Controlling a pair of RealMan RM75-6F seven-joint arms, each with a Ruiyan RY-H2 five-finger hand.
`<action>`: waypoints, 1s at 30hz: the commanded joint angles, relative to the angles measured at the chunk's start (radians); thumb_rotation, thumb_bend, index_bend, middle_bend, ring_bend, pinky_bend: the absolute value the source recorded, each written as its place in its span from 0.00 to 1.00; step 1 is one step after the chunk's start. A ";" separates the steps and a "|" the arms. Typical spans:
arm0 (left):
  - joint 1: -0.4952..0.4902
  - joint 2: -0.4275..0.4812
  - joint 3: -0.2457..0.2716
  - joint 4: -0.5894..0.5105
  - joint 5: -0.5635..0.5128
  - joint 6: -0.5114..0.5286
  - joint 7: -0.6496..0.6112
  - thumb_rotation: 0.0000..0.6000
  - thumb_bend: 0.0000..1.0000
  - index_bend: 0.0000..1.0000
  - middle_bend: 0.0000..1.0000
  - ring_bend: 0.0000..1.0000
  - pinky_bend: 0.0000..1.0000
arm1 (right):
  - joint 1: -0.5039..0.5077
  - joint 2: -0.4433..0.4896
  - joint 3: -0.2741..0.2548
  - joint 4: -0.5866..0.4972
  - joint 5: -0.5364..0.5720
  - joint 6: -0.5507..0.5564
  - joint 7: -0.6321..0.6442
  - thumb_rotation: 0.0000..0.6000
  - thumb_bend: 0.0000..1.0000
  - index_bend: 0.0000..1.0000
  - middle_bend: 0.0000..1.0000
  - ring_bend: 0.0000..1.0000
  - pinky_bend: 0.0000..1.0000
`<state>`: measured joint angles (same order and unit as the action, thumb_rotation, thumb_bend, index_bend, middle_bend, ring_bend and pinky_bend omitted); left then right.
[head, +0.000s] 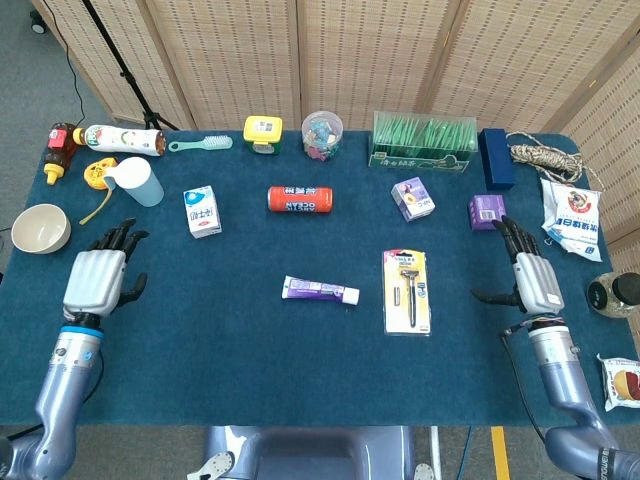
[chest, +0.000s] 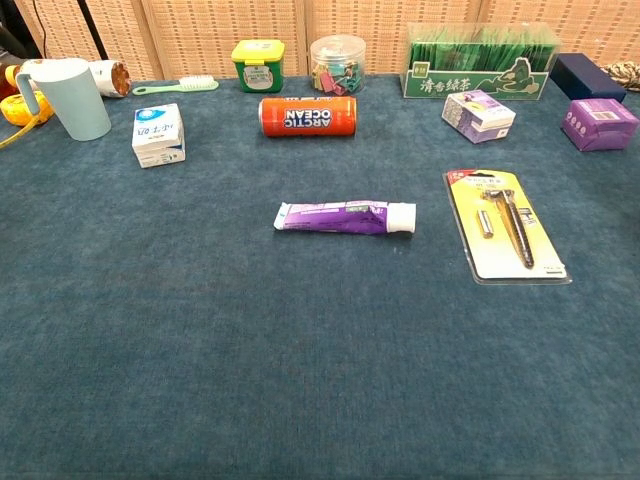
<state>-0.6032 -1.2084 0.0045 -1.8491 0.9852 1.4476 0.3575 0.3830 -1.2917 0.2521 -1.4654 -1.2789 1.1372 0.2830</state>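
Bowl (head: 39, 228) sitting just beyond left robot hand (head: 97, 281), untouched. Purple box (head: 487, 210) lying near right robot hand (head: 533, 280). Both hovering spread, holding nothing.

Silver-backed robot hand (head: 97, 279), black fingers, seemingly blue wristband

Lab setup, folding screens (head: 300, 60), cluttered table (head: 250, 340)

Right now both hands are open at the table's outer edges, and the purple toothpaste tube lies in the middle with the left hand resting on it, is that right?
Not quite. The left hand rests on nothing; it is far from the toothpaste tube, which lies alone, as the head view shows. The right hand is open too, at the opposite edge.
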 joint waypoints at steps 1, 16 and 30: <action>0.048 0.028 0.025 -0.006 0.034 0.021 -0.034 1.00 0.38 0.22 0.12 0.15 0.27 | -0.026 0.038 -0.027 -0.048 -0.003 0.023 -0.057 1.00 0.00 0.00 0.00 0.00 0.00; 0.193 0.064 0.062 -0.023 0.206 0.076 -0.135 1.00 0.38 0.23 0.13 0.17 0.26 | -0.129 0.126 -0.092 -0.203 0.006 0.144 -0.237 1.00 0.00 0.00 0.00 0.00 0.00; 0.258 0.090 0.066 -0.055 0.253 0.045 -0.129 1.00 0.38 0.24 0.14 0.17 0.20 | -0.189 0.129 -0.116 -0.249 -0.001 0.244 -0.352 1.00 0.00 0.00 0.00 0.00 0.00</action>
<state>-0.3479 -1.1204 0.0765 -1.9006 1.2408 1.4996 0.2372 0.1976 -1.1618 0.1342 -1.7158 -1.2776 1.3765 -0.0715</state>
